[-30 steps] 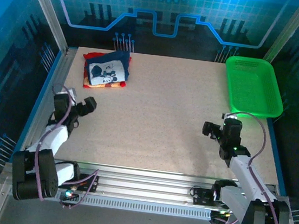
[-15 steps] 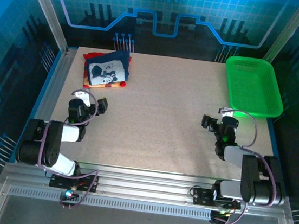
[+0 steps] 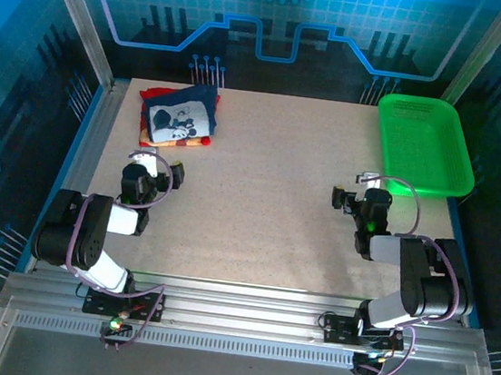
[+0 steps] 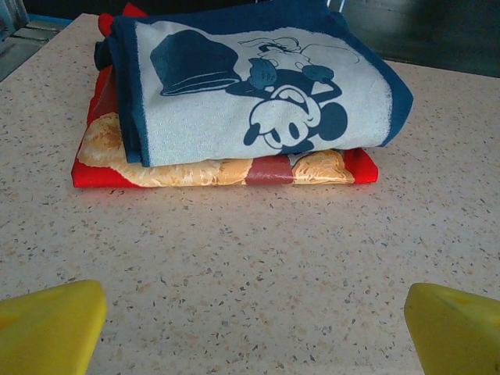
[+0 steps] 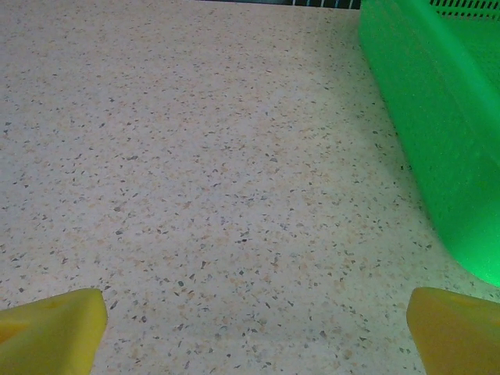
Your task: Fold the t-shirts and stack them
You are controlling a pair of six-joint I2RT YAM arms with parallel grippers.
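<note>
The arms have folded down more. The left hand and right hand are spread wide, empty. The navy t-shirt sits on the red t-shirt.

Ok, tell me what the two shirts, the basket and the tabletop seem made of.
Navy t-shirt: soft matte knit cloth, probably cotton; its folded edges are rounded. Red t-shirt beneath: the same sort of cloth. Basket: green plastic, slightly glossy, moulded wall with mesh holes. Tabletop: hard, matte, speckled, perhaps laminate or stone-look composite.
</note>
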